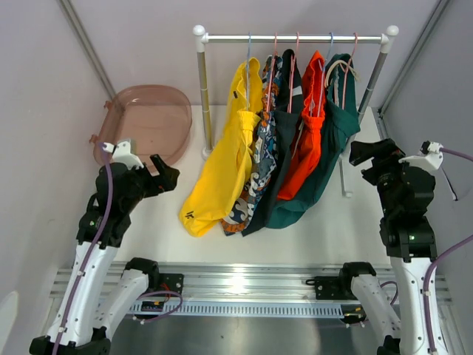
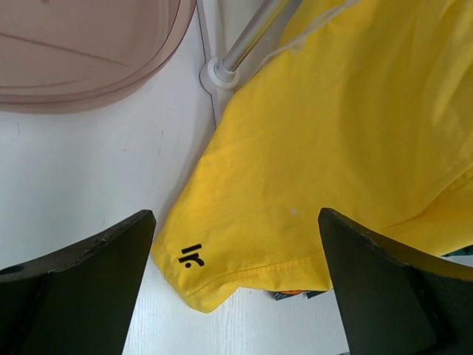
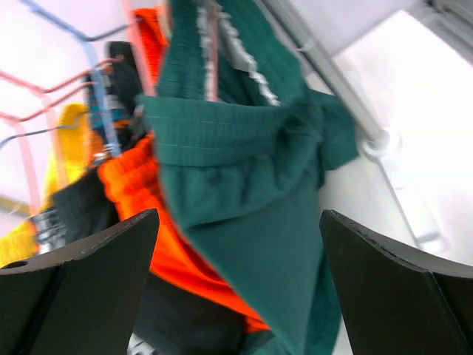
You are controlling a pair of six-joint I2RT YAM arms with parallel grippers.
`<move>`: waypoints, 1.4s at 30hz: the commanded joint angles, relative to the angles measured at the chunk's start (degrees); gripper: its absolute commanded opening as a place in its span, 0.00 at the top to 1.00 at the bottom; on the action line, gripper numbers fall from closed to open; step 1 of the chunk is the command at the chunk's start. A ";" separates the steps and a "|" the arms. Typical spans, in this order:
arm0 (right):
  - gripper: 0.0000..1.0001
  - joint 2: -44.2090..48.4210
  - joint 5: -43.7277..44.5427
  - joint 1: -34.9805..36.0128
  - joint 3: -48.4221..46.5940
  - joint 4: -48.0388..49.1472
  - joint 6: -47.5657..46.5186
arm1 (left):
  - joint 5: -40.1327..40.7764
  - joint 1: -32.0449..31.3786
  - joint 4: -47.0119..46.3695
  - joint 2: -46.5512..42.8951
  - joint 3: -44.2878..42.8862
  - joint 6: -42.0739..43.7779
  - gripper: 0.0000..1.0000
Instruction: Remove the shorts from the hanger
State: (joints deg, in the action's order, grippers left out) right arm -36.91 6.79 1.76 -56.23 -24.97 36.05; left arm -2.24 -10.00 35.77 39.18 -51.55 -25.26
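Shorts (image 1: 281, 148), five soft fabric pairs, hung side by side on thin pink and blue wire hangers (image 1: 275, 48) from the silver metal rail (image 1: 295, 38) of a small clothes rack at 12 o'clock on the white table (image 1: 369, 222). From 9 o'clock towards 3 o'clock along the rail came the bright yellow shorts (image 1: 222, 174), the blue-orange-white patterned shorts (image 1: 259, 166), the very dark navy shorts (image 1: 283, 103), the orange-red shorts (image 1: 309, 140) and the teal green shorts (image 1: 338, 129), overlapping one another, their lower ends trailing towards 7 o'clock. A translucent pinkish-brown plastic tub (image 1: 148, 118) sat at 10 o'clock, just beside the rack's white post base. The left gripper (image 1: 164, 174) hovered at 9 o'clock, near the yellow pair but apart from it, its black fingers spread wide with nothing between them; its wrist camera looked down on the yellow hem, which carried a small black logo and reached the tabletop. The right gripper (image 1: 366, 151) hovered at 3 o'clock, close to the teal pair without touching it, its claw likewise wide and empty; its wrist camera faced the teal waistband, with the orange-red fabric towards 9 o'clock of it.
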 commanded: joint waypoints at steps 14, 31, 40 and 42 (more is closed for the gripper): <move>0.01 -11.38 -23.85 7.10 -21.17 9.08 4.48 | -6.53 -0.72 -1.75 -6.66 -4.00 4.25 0.01; 0.01 -69.43 13.24 41.75 -86.34 -11.95 -20.58 | -8.92 -1.51 -4.92 -5.17 -1.62 2.49 0.01; 0.02 -71.11 19.84 40.69 -81.24 -7.82 -24.01 | -7.16 -2.92 -2.98 -4.90 -3.12 3.20 0.01; 0.06 -69.80 20.11 40.60 -78.08 -6.41 -24.80 | -7.43 -3.27 -3.07 -4.55 -3.03 3.20 0.01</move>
State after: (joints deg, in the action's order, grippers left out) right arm -109.23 23.53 42.63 -136.86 -35.42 13.91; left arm -9.52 -12.38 33.21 34.15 -52.51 -22.41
